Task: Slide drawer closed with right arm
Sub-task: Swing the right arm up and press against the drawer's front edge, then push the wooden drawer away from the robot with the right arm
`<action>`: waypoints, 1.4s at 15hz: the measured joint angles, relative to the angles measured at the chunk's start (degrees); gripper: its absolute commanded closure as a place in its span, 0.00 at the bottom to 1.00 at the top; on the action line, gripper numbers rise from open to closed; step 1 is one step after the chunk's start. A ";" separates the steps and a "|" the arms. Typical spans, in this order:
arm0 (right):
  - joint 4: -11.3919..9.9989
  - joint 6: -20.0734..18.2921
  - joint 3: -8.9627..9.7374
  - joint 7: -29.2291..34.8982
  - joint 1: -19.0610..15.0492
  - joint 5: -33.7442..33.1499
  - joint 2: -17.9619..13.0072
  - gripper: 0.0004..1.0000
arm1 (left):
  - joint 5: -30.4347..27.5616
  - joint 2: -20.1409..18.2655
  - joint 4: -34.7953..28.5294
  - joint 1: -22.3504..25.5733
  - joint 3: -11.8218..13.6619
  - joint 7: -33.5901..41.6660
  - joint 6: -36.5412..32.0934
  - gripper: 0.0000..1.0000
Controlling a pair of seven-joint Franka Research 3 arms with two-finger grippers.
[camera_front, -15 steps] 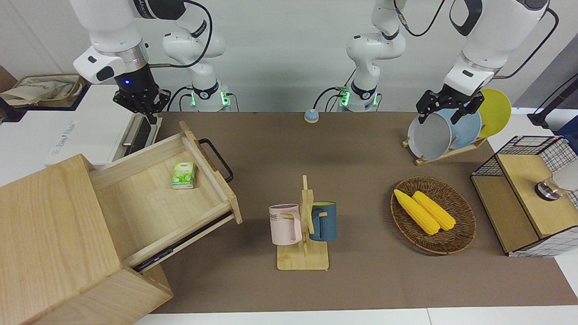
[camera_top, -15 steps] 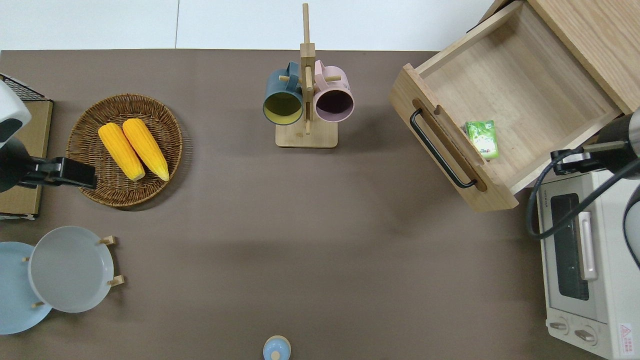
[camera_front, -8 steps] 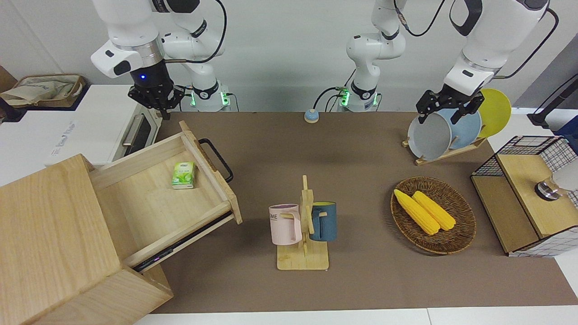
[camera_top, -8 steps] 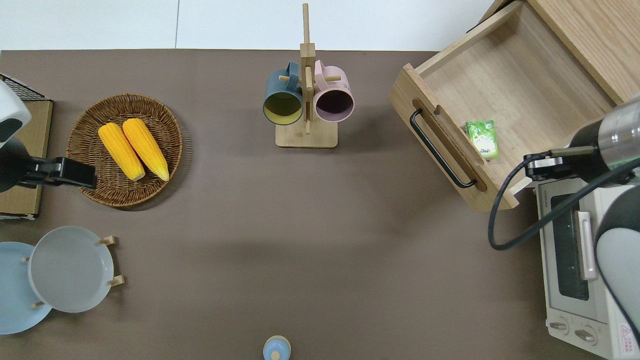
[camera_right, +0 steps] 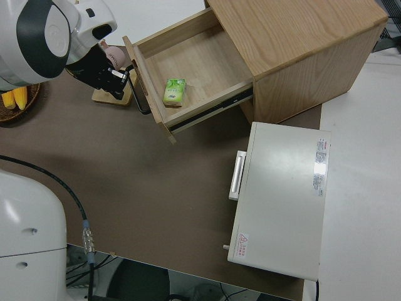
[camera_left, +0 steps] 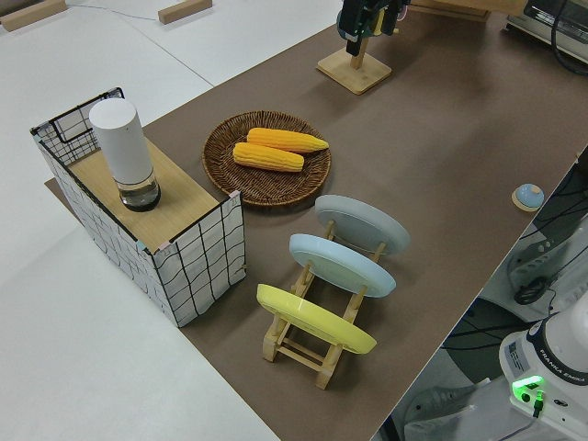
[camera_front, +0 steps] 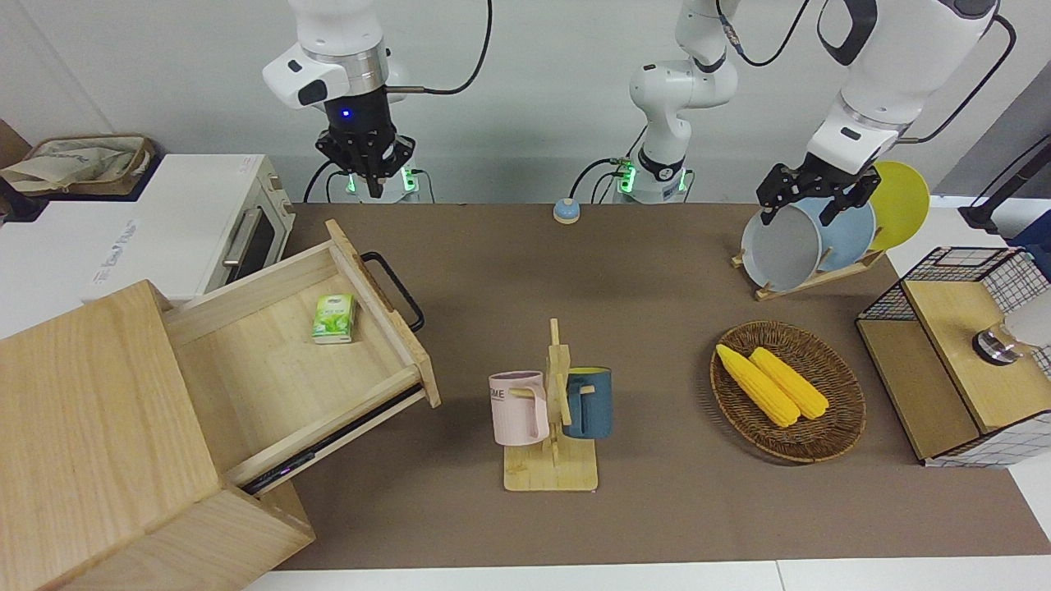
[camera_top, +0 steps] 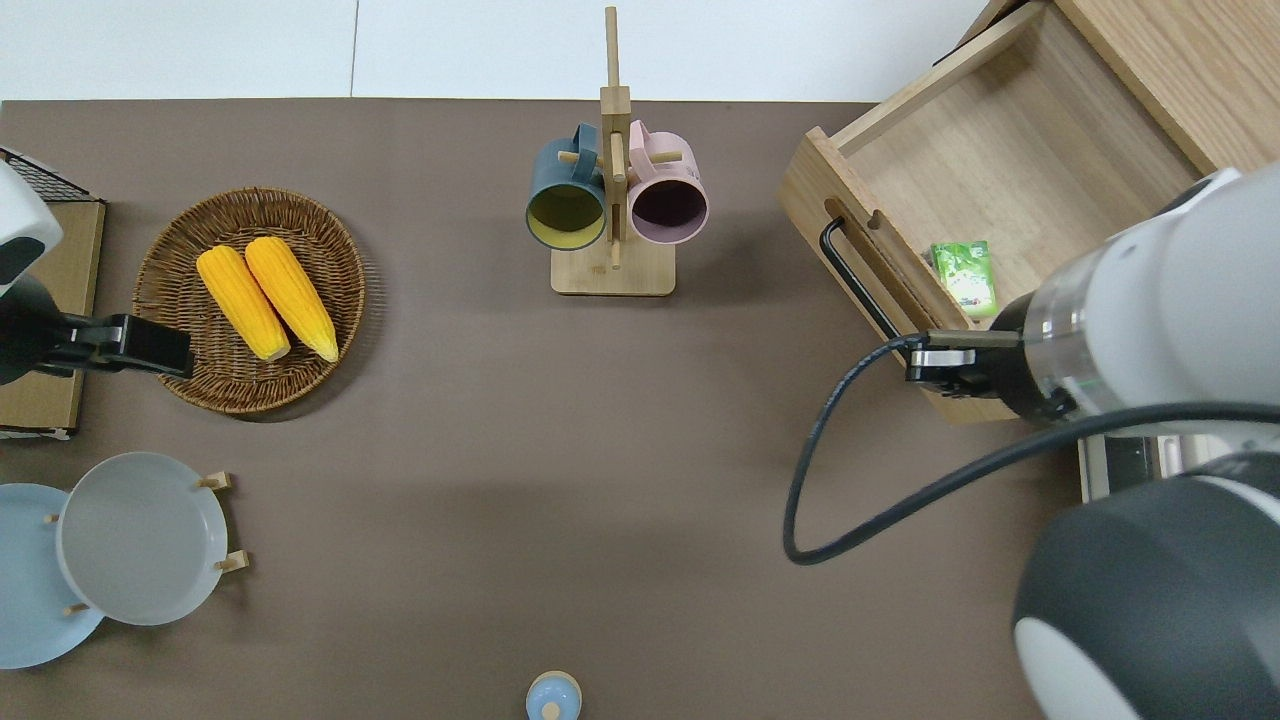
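Brown matting covered the table. Beside the oven, the pale drawer stood wide open, a green packet inside. Right gripper hovered, fingers nearly together; left arm parked.

Pale grey wall at robots' end; brown mat covering white table; white side surface near wire rack; even light.

The drawer stands pulled out of its box, a packet in it. The oven sits beside the drawer, nearer the robots. The mug stand is near the drawer, toward the left arm's end.
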 measured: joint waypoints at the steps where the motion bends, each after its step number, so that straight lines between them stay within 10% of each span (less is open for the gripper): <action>1: 0.00 0.11 1.00 2.26 0.16 0.00 0.06 1.00 | 0.00 0.00 0.00 0.00 0.00 0.00 0.00 0.01; 21: -1.20 8.54 1.56 42.71 7.48 -0.02 10.60 1.00 | 0.00 0.00 0.00 0.00 0.00 0.00 0.00 0.01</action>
